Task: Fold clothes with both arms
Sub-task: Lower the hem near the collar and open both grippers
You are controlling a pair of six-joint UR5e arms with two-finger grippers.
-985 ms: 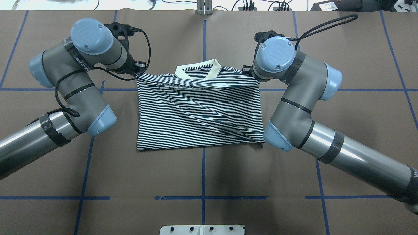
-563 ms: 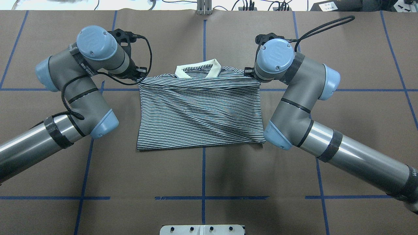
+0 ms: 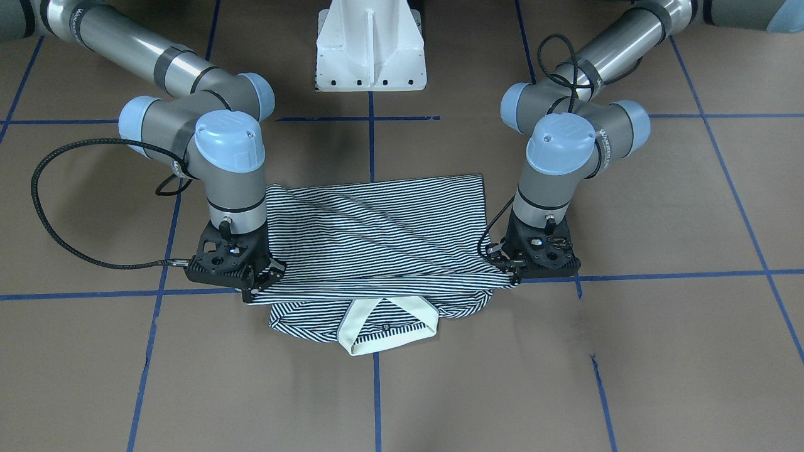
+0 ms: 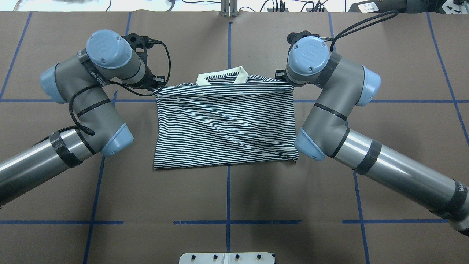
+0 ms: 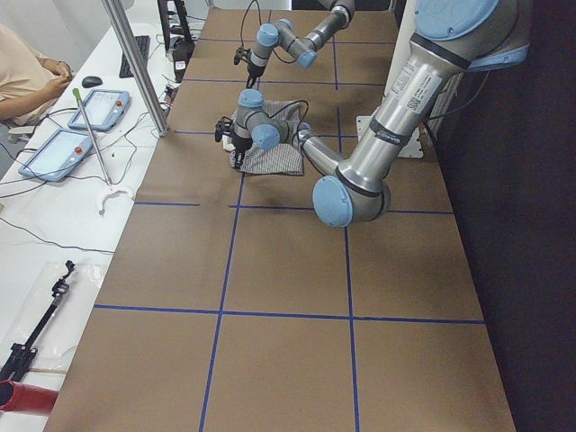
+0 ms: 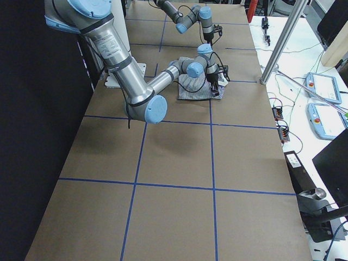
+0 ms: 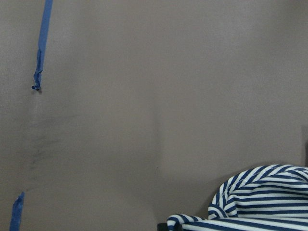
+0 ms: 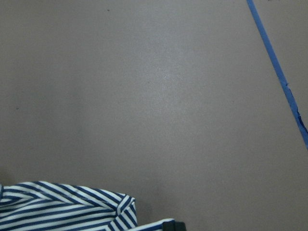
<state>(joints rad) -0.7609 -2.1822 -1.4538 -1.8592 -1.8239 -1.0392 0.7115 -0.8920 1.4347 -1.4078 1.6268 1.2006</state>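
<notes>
The striped polo shirt (image 4: 223, 128) lies folded on the brown table, its white collar (image 4: 221, 77) at the far edge. Its near half is drawn over the body, and the folded-over edge runs taut between both grippers just short of the collar (image 3: 386, 326). My left gripper (image 4: 157, 87) is shut on that edge's left corner and also shows in the front-facing view (image 3: 512, 276). My right gripper (image 4: 284, 81) is shut on the right corner and also shows in the front-facing view (image 3: 254, 290). Striped cloth shows at the bottom of the left wrist view (image 7: 260, 197) and the right wrist view (image 8: 67, 207).
The white pedestal base (image 3: 370, 44) stands at the robot's side of the table. Blue tape lines (image 4: 228, 190) cross the brown table cover. An operator (image 5: 27, 72) sits by tablets at a side bench beyond the far edge.
My right gripper has carried the folded edge a little farther toward the collar. The right end moved most, so the edge now runs straight and covers more of the collar.
</notes>
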